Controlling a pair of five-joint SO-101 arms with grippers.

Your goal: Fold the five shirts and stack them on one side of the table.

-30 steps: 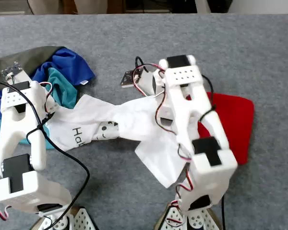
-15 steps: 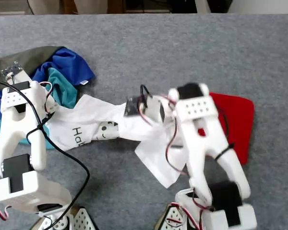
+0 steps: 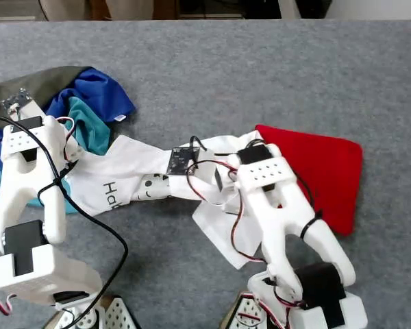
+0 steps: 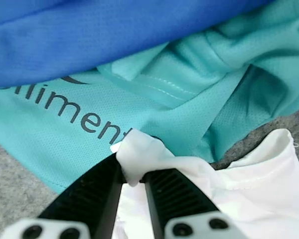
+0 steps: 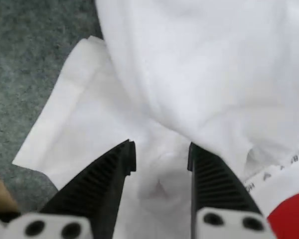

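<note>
Moved: the right gripper [image 5: 159, 149] has drawn back across the table [image 3: 274, 68] and swung over the white shirt [image 3: 133, 171] — the left arm has not stirred.
Right jaws: apart, poised above a white fold.
Left gripper [image 4: 133, 172]: pinched on the shirt's hem, beside the teal shirt [image 4: 189, 74].
Meaning: likely a second grasp for spreading — the red shirt [image 3: 322, 171] lies flat alongside.

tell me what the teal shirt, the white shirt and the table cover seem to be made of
Teal shirt: likely synthetic sports mesh, matte; tiny pinholes dot the weave.
White shirt: thin smooth knit, maybe polyester or cotton; it falls in soft folds with no holes visible.
Table cover: grey felt or low-pile carpet, going by its fuzzy, speckled surface.
</note>
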